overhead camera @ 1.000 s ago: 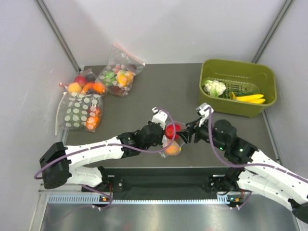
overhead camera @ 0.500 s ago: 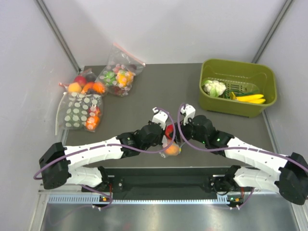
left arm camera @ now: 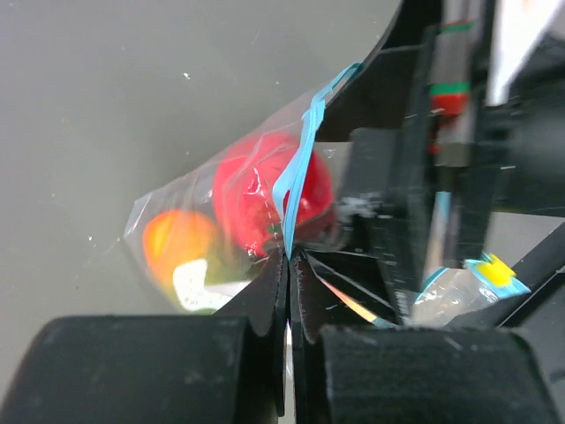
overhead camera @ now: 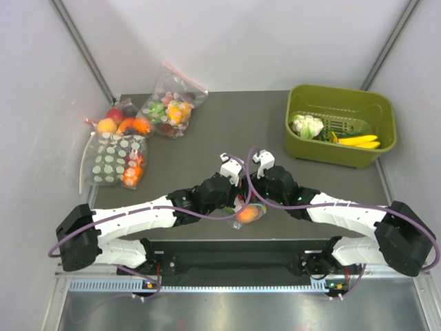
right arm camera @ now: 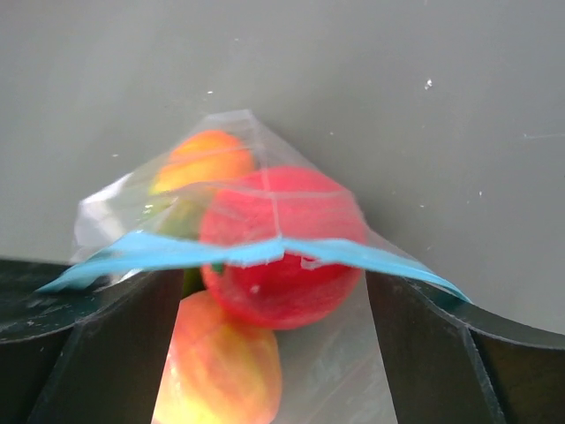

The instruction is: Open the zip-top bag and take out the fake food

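We find the zip-top bag (overhead camera: 248, 212) near the front edge of the table (overhead camera: 227, 131), about midway between the two arms, with both wrists crowded over it. Its light-blue strip (left arm camera: 296, 168) runs along the mouth. Through the clear plastic we see the fake food (left arm camera: 256, 208): a red fruit (right arm camera: 282, 243) just behind the strip, an orange one (right arm camera: 207, 159) farther back and a peach-coloured one (right arm camera: 221, 371) nearest the right wrist camera. The left gripper (left arm camera: 289, 261) has its fingers pressed together on the strip, pinching the bag at its mouth. The right gripper (right arm camera: 274, 278) has its fingers spread wide, one on each side of the mouth, with the strip stretched across in front of them and the red fruit in the gap; we cannot tell whether they touch the plastic. Farther out, at the far right of the table, a green bin (overhead camera: 296, 138) holds a white cauliflower (overhead camera: 306, 125) and yellow pieces (overhead camera: 358, 141). At the far left lie a clear bag with a pink-red zip (overhead camera: 172, 103), a white-dotted bag (overhead camera: 117, 160) and, just beside them, a cluster of red and orange fruit (overhead camera: 120, 123).
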Tool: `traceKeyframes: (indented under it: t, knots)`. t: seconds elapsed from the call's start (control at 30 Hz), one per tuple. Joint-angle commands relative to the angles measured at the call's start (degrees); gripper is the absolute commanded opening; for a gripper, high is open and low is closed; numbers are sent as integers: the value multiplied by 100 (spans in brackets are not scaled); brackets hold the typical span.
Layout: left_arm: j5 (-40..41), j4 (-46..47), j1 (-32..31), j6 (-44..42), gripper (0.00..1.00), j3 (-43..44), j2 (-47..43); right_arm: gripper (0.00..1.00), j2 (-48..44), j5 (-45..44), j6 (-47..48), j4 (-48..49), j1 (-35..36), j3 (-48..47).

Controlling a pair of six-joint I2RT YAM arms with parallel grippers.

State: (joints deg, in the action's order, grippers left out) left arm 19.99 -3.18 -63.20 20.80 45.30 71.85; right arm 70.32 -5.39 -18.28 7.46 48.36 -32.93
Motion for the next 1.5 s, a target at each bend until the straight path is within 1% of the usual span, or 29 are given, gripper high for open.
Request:
traceKeyframes:
  t: [0.0, 0.07, 0.1, 0.2, 0.37, 0.47, 0.57, 0.6, 0.63, 0.67, 0.7, 0.77, 0.83, 0.87, 0.93, 1.03, 1.23, 1.3, 1.47]
  knots:
    - [-188, 502, -8, -58, 0, 23, -145, 84, 165, -208, -123, 623, 42, 172]
    - [-223, 546, 1, -67, 0, 5, -128, 85, 218, -94, -210, 817, 42, 251]
    - [-241, 564, -8, -67, 0, 5, -110, 85, 262, -16, -254, 1140, 51, 374]
    - [-337, 634, 1, -76, 0, -12, -49, 85, 402, 213, -395, 1511, 51, 445]
    - [-513, 810, -8, -85, 0, -65, 21, 85, 807, 511, -422, 1890, 68, 392]
    - [-575, 854, 1, -111, 0, -91, 22, 81, 1070, 688, -439, 2101, 77, 384]
    - [-523, 845, 1, -129, 0, -118, 4, 66, 1071, 715, -439, 2224, 68, 427]
    - [-505, 837, 1, -146, 0, -126, -5, 54, 1045, 697, -431, 2250, 77, 462]
    - [-487, 828, 1, -137, 0, -153, -22, 49, 1001, 697, -404, 2251, 69, 489]
    - [-435, 819, -8, -137, 0, -170, -57, 41, 896, 688, -387, 2172, 68, 515]
    - [-417, 810, 18, -137, 0, -179, -75, 37, 826, 688, -334, 2119, 68, 515]
    - [-382, 784, 62, -111, 0, -232, -136, 30, 589, 636, -238, 1840, 68, 515]
    - [-347, 749, 106, -67, 0, -267, -198, 27, 387, 574, -193, 1619, 77, 515]
    - [-312, 696, 158, -50, 0, -285, -224, 25, 142, 435, -158, 1426, 69, 559]
    - [-259, 643, 237, 12, 0, -346, -321, 24, -140, 267, -132, 1232, 68, 629]
    - [-223, 617, 431, 91, 0, -434, -435, 21, -842, 47, -105, 706, 77, 744]
    - [-188, 582, 580, 144, 0, -496, -532, 20, -1704, -261, -70, -94, 69, 823]
    - [-206, 555, 616, 144, 0, -496, -480, 19, -1925, -305, -70, -218, 68, 858]
    - [-215, 547, 642, 161, 0, -504, -357, 19, -2804, -384, -176, -623, 77, 858]
